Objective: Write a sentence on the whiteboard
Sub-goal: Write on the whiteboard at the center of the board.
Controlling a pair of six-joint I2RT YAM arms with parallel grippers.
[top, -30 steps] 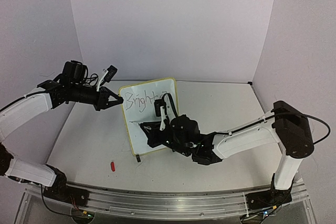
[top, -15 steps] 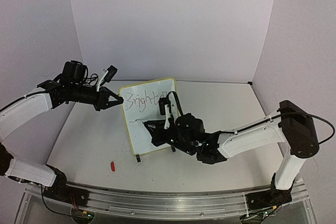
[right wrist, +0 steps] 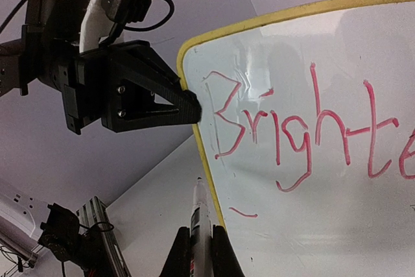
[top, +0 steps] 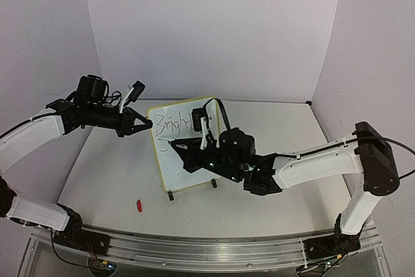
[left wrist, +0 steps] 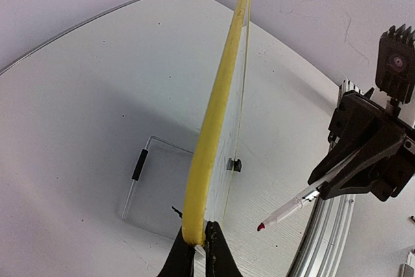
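Nearest me, the marker [right wrist: 200, 212] tip sat right at the left rim of the whiteboard [right wrist: 337, 225], so I reckoned a stroke could run off the edge or shove the upright board backward. The right gripper [right wrist: 198, 254] was clenched on that marker. Beyond, the left gripper [left wrist: 200, 244] pinched the yellow rim beside the sentence [right wrist: 369, 128], only "Brighte"

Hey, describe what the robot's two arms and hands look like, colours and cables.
Both the left arm and right arm have smooth white shells with black joints. The left hand and right hand are angular black plastic with tapering fingers. Thin black cables loop by each wrist.
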